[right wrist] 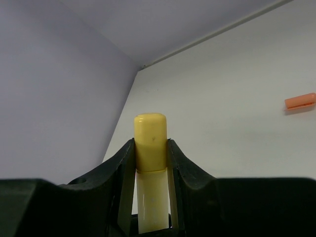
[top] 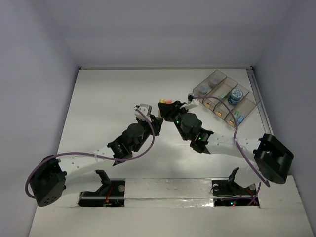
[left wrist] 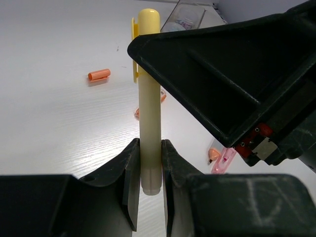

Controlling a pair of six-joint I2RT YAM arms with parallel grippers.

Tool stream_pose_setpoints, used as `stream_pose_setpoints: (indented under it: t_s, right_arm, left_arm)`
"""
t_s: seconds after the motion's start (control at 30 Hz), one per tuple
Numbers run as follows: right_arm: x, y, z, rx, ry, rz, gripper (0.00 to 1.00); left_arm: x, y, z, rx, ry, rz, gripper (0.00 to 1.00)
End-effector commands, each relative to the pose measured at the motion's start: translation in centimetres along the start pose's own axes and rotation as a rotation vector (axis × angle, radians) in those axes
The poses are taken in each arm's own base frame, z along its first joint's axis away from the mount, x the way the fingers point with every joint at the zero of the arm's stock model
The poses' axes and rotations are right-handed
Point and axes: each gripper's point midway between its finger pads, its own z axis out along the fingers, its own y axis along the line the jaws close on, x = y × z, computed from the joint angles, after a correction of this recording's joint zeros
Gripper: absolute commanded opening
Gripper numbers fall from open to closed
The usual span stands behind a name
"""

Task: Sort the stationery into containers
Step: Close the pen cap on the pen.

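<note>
Both grippers hold one yellow marker [left wrist: 149, 98] above the middle of the table. My left gripper [left wrist: 150, 163] is shut on its pale barrel near the bottom end. My right gripper [right wrist: 150, 148] is shut on the deeper-yellow cap end [right wrist: 150, 133]. In the top view the left gripper [top: 155, 121] and the right gripper [top: 166, 110] meet nose to nose, and the marker is partly hidden between them. The containers [top: 224, 96] stand at the back right, with round rolls [top: 236, 96] and small pieces inside. Loose stationery lies on the table: an orange stub [left wrist: 98, 74], a pink piece [left wrist: 223, 159] and a small orange piece [left wrist: 214, 154].
White walls close the table on the left, back and right. The container row [left wrist: 185, 15] shows at the top of the left wrist view. The orange stub [right wrist: 299, 100] lies behind the grippers. Both arm bases sit at the near edge.
</note>
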Motion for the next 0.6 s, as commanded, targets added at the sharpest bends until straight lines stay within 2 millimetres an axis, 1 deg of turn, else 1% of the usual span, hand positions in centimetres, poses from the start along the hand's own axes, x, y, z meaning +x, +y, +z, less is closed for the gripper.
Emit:
stream_pose_setpoints:
  t_s: [0.0,0.03,0.07,0.13,0.17,0.2,0.27,0.3,0.43,0.47,0.5,0.53,0.57]
  right_arm:
    - [6.2,-1.9,-2.6,0.03,0.205,-0.135,0.0]
    - [6.7,-1.7,-2.9,0.024,0.219,-0.133,0.0]
    - [7.0,-2.1,-3.1,0.032,0.229,-0.138,0.0]
    - [8.2,-1.8,-3.8,0.023,0.258,-0.139,0.0]
    - [8.6,-1.9,-4.1,0.028,0.269,-0.142,0.0]
    - [9.1,-2.1,-4.3,0.035,0.277,-0.147,0.0]
    - [9.7,-2.5,-4.9,0.055,0.286,-0.167,0.0]
    - [9.8,-2.8,-5.0,0.063,0.29,-0.174,0.0]
    - [10.3,-4.0,-5.6,0.084,0.31,-0.173,0.0]
    - [10.7,-3.8,-6.0,0.075,0.325,-0.17,0.0]
    - [11.0,-3.9,-6.2,0.073,0.335,-0.164,0.0]
    - [11.7,-4.2,-6.5,0.069,0.358,-0.154,0.0]
    - [12.0,-4.4,-6.6,0.071,0.369,-0.152,0.0]
  left_arm:
    - [-11.4,-2.8,-0.9,0.069,-0.334,-0.143,0.0]
    - [-11.7,-3.0,-0.9,0.077,-0.341,-0.149,0.0]
    - [-12.2,-3.2,-1.0,0.082,-0.35,-0.15,0.0]
    - [-13.2,-3.8,-1.2,0.1,-0.368,-0.154,0.0]
    - [-13.7,-4.0,-1.2,0.105,-0.377,-0.154,0.0]
    - [-14.6,-4.4,-1.4,0.118,-0.392,-0.155,0.0]
    - [-15.5,-4.6,-1.6,0.115,-0.4,-0.145,0.0]
    - [-16.3,-5.0,-2.1,0.138,-0.418,-0.148,0.0]
    - [-19.1,-5.4,-3.4,0.141,-0.464,-0.142,0.0]
    - [-20.0,-5.1,-3.8,0.134,-0.481,-0.139,0.0]
    - [-21.1,-5.4,-4.4,0.144,-0.502,-0.15,0.0]
    - [-21.8,-5.7,-4.7,0.161,-0.514,-0.155,0.0]
    - [-23.1,-6.2,-5.4,0.179,-0.54,-0.166,0.0]
